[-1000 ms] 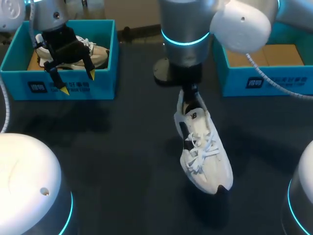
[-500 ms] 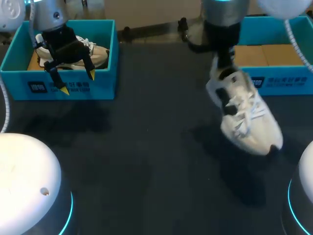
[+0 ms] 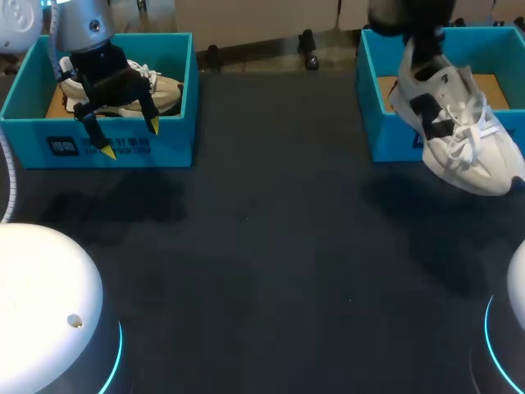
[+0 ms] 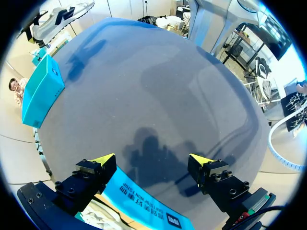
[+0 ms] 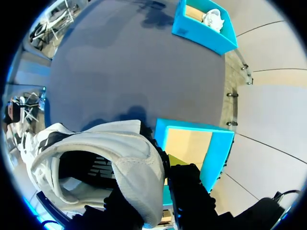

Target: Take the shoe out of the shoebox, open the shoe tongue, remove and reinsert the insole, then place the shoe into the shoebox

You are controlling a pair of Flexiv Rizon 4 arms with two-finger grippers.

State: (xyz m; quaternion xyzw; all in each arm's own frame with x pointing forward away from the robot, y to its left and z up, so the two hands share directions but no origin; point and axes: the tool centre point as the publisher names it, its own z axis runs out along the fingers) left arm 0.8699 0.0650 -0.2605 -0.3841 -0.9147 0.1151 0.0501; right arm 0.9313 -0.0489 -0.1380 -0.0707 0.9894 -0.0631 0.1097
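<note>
Two teal cardboard shoeboxes stand at the far corners of the dark table (image 3: 246, 263).

- Right gripper (image 5: 165, 189): clamped on the heel collar of the white lace-up trainer with black side panels (image 3: 455, 135), one finger inside the collar, one outside. The shoe hangs in the air.
- Shoe position: heel high over the front part of the right-hand teal shoebox (image 3: 390, 135). The toe slants down and forward, past the box's front wall, toward the near right edge of the table. Only the heel end is over the box's tan floor (image 3: 398, 90).
- Long axis: runs diagonally from back to front-right. The box looks to run its length across the table, though its far end is out of view.
- Judgement: placing calls for carrying the shoe back over the opening and turning it along the box, or the toe may catch the front wall.
- Left gripper (image 3: 130, 138): fingers spread, nothing between them, poised above the front wall of the left-hand teal shoebox (image 3: 123, 152), which holds a second pale shoe (image 3: 160, 86).
- The left arm is well apart from the task shoe, so the right arm is the one placed for this move.
</note>
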